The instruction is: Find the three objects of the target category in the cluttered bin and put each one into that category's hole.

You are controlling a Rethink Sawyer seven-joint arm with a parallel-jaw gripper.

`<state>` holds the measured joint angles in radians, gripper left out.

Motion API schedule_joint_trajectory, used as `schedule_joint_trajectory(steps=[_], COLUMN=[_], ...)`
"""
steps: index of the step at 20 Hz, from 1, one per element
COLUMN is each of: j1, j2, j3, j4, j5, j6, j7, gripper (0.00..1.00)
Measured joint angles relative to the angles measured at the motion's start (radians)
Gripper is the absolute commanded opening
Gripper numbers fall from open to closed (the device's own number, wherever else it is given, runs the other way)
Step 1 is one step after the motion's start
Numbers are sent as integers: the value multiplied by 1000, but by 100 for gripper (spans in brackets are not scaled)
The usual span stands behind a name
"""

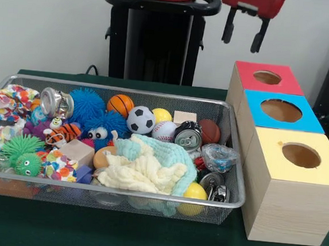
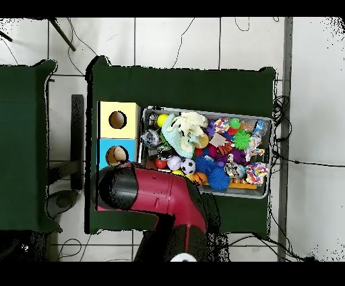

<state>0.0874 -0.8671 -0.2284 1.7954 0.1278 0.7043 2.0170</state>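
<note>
The wire mesh bin (image 1: 118,193) sits on the green table, full of mixed things. Among them are a basketball (image 1: 120,104), a soccer ball (image 1: 140,120), a baseball (image 1: 164,130), a yellow ball (image 1: 161,114), a crushed can (image 1: 187,136) and a pale cloth (image 1: 149,165). Three wooden boxes stand to its right, each with a round hole: red top (image 1: 246,78), blue top (image 1: 256,111), yellow top (image 1: 270,161). My gripper (image 1: 243,31) hangs open and empty above the red box. In the overhead view the arm (image 2: 151,195) hides the gripper and the red box; the bin (image 2: 270,155) shows there too.
The bin also holds blue fuzzy toys (image 1: 88,105), a green spiky ball (image 1: 23,148), a tiger toy (image 1: 66,131), a wooden block (image 1: 76,151), a second can (image 1: 55,102) and a brown ball (image 1: 210,130). The robot pedestal (image 1: 154,41) stands behind the bin.
</note>
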Motion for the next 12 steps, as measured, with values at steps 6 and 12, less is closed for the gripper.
schedule_joint_trajectory(steps=[6, 12], j1=[-6, -48], j2=[73, 123], j3=[-31, -43], j4=[-68, -127], j5=[27, 31], j6=[5, 5], j7=[83, 101], gripper=[100, 100])
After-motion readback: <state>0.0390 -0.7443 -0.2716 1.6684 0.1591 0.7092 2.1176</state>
